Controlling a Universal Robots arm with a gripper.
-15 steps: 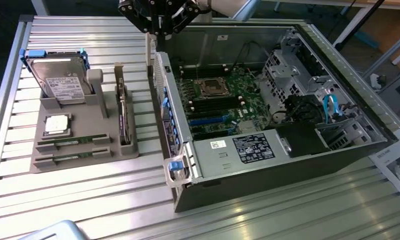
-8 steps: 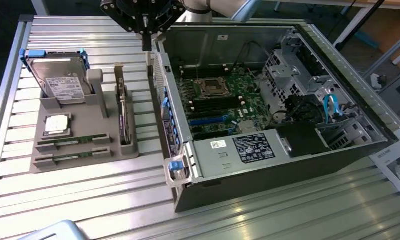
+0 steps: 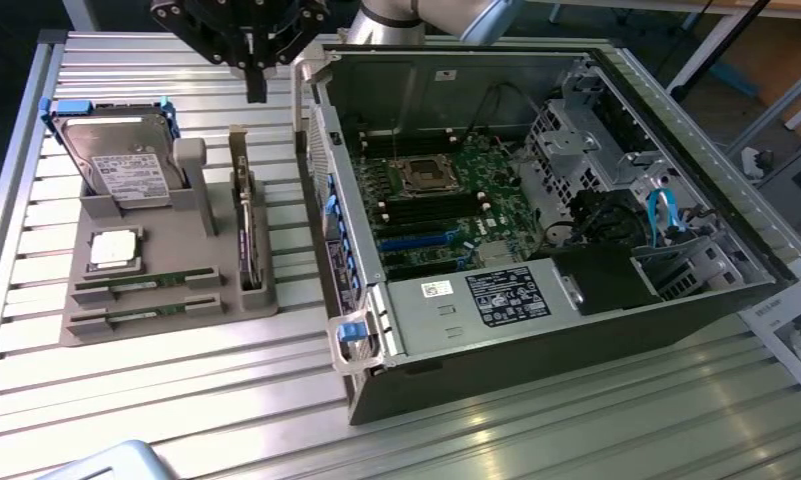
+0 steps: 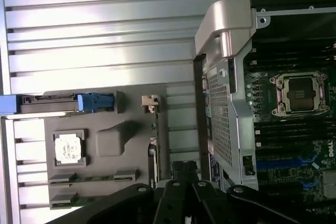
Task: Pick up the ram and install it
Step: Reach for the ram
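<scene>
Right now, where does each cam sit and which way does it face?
Exterior view: high, off the arm, looking down on the holder and open case; the shut gripper and grey arm hang over them.
Wrist view: on the wrist, looking down past the gripper at holder and case.
Shared: holder, case, processor, ram strip, CPU socket.

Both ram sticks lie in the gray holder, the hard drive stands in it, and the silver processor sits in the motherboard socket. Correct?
Wrong about the processor: it lies in the gray holder, and the motherboard socket is empty, as the wrist view shows. The rest holds.
</scene>
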